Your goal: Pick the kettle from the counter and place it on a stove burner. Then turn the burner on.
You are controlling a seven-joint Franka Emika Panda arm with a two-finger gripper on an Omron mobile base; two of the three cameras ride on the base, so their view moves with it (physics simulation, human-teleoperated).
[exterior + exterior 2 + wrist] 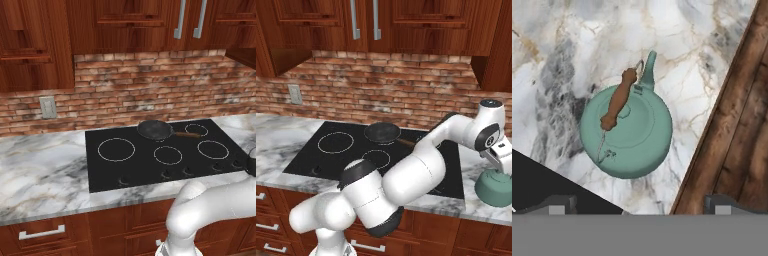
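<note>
Hand [639, 206] spread wide above the squat teal-green kettle [626, 131], centre frame, on the veined marble surface [557, 60].

The white arm [416, 175] rises from the base, bends at the elbow and reaches far to the right, its wrist turned downward. The tool [639, 205] points straight down, fingers [559, 204] spread wide apart, gripping nothing.

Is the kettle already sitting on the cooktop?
No, the kettle stands on the marble counter beside the black cooktop, under the open gripper.
</note>
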